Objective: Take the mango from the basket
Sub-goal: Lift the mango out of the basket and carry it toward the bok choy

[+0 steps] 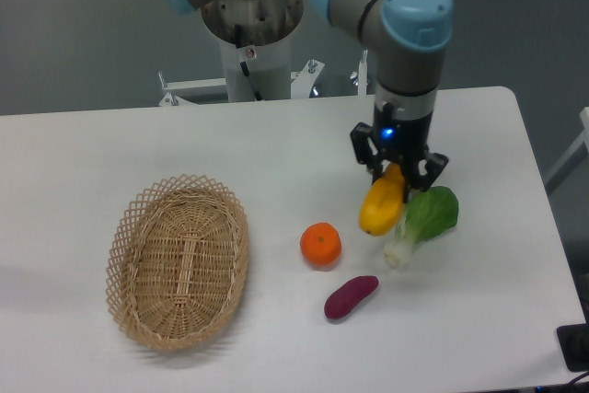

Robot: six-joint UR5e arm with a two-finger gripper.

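No readable text, labels, brands or numbers anywhere. A small sticker with a red mark sits on the robot base [247, 51], too small to read. A blue light glows on the gripper [398, 170]; no characters on it.
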